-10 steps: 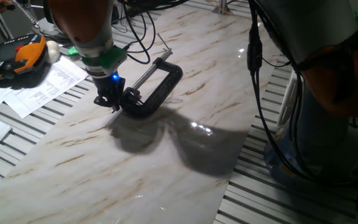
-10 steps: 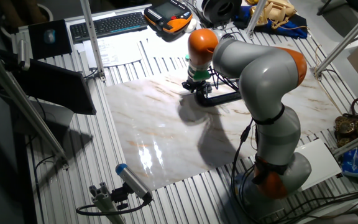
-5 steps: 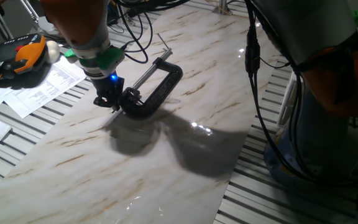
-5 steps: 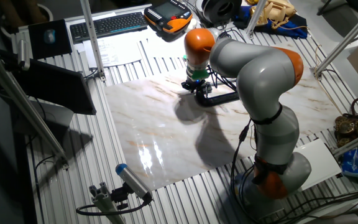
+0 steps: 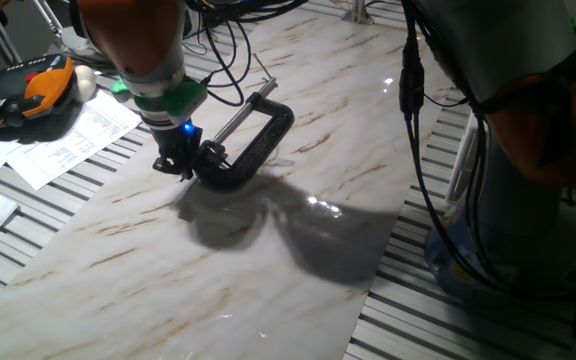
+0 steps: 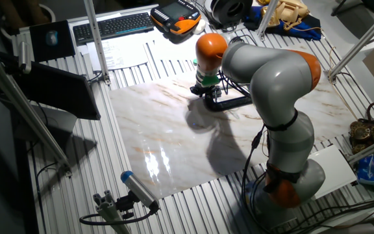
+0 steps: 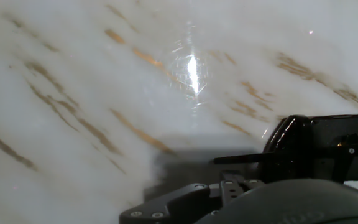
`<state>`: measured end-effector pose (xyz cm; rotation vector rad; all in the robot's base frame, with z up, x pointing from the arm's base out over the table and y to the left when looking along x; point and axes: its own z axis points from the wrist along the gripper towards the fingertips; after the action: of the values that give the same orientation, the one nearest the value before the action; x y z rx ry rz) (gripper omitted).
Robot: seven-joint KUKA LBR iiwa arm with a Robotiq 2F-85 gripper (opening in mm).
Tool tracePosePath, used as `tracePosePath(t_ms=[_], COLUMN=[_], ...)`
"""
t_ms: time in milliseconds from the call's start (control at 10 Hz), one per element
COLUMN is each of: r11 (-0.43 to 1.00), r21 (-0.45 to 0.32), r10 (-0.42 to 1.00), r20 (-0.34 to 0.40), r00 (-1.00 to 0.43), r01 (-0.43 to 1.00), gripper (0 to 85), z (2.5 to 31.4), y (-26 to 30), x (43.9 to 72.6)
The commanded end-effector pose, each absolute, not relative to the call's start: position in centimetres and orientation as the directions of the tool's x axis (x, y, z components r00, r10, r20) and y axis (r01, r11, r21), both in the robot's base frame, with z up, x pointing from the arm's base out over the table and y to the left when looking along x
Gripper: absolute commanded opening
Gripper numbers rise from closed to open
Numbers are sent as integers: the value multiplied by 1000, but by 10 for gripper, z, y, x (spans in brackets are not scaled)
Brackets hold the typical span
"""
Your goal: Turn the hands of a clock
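Clamp point(image 5: 251, 140) blocks hand's point(image 5: 178, 166) right, seemingly.

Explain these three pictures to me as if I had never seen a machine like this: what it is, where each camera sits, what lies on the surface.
The big grey and orange machine is a robot arm. At its tip sits its tool, a small two-finger grasper. Two pictures come from fixed cameras on different sides of the marble-patterned table. The third comes from a camera on the hand itself, looking down along the fingers. On the table lies a black C-shaped clamp with a long silver threaded rod. The tool is down at the clamp's near end, right beside it. Whether it grips anything cannot be told. Off the marble lie papers and an orange-and-black device.
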<state>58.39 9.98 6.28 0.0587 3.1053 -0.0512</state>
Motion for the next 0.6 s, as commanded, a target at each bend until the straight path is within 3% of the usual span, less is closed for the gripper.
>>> tracePosePath(t_ms=[0, 500], r11=[999, 999], r21=[-32, -21], r10=[38, 36], r20=[-32, -21], r00=[-999, -999], r01=[39, 36], gripper=[0, 0], z=[62, 54], y=[100, 90], x=[585, 584])
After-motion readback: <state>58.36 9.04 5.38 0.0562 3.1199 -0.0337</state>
